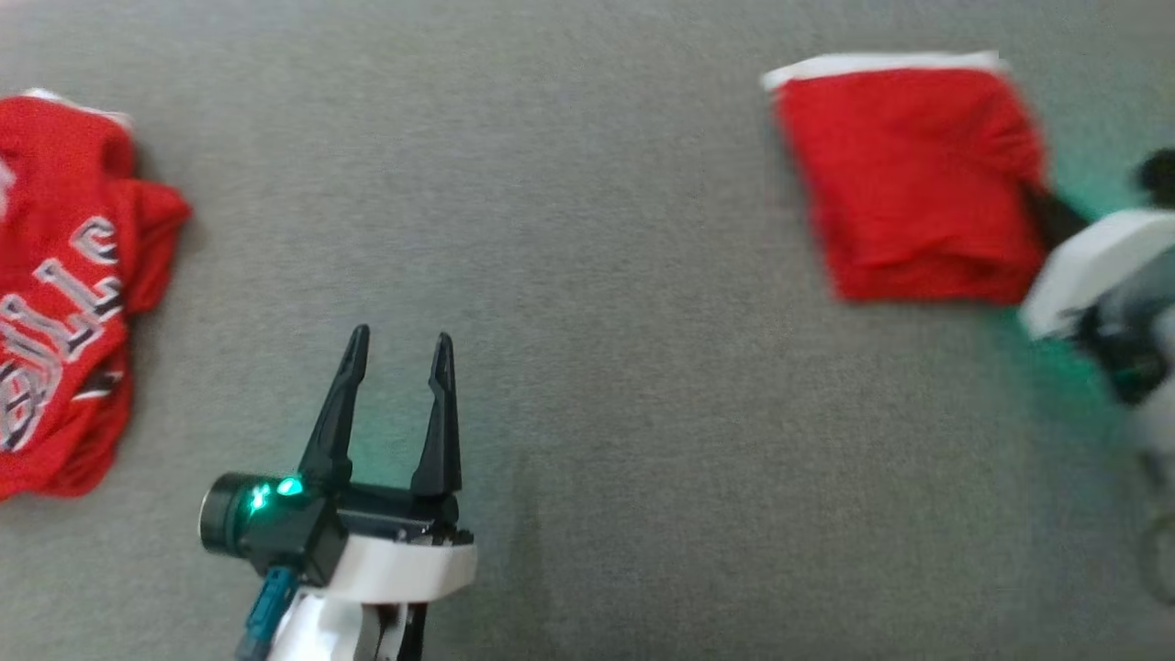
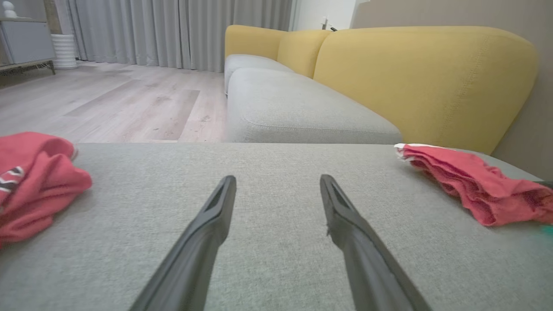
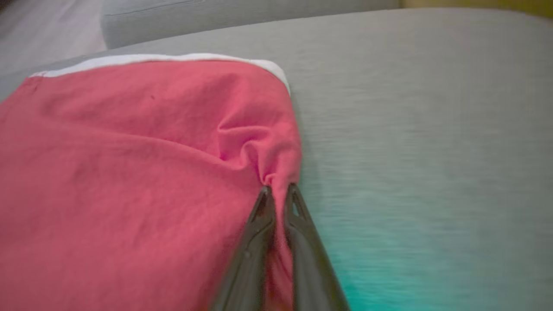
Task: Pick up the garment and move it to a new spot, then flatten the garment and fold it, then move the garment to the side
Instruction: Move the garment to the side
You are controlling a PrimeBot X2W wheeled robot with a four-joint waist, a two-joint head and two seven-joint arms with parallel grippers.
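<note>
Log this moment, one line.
stage: move to side | right gripper: shut on folded garment edge | left gripper: open, off cloth | second red garment: crumpled, left

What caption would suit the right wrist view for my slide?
Right claw shut on the edge of a folded red garment lying on a grey seat.

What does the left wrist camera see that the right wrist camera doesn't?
Extra in the left wrist view: the open left pincer, a crumpled red jersey with black-and-white marks, and curtains across the room. Extra in the right wrist view: a close look at the right pincer shut on the folded red garment, bunching its edge. In both: that folded garment and the grey cushion it lies on.
</note>
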